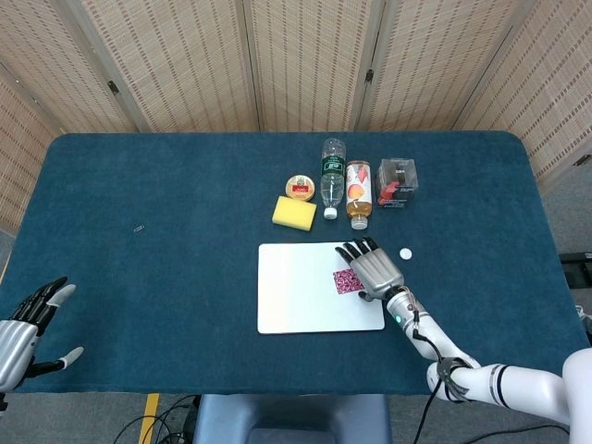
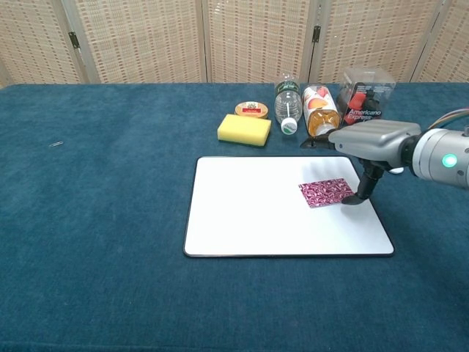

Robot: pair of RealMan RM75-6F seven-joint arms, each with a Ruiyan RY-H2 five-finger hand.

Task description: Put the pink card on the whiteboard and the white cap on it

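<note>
On the whiteboard, near its right edge, the pink card lies flat; chest view shows the right hand thumb touching the card's right end, grasp undetermined. Both views show the white cap beside the whiteboard's far right corner and head view alone shows the left hand, released, at the desk's near left corner

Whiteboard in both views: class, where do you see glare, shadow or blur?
Head view: the whiteboard looks evenly bright, no hot spot. Chest view: a soft shadow falls on it under the right hand, beside the pink card; everything looks sharp.
</note>
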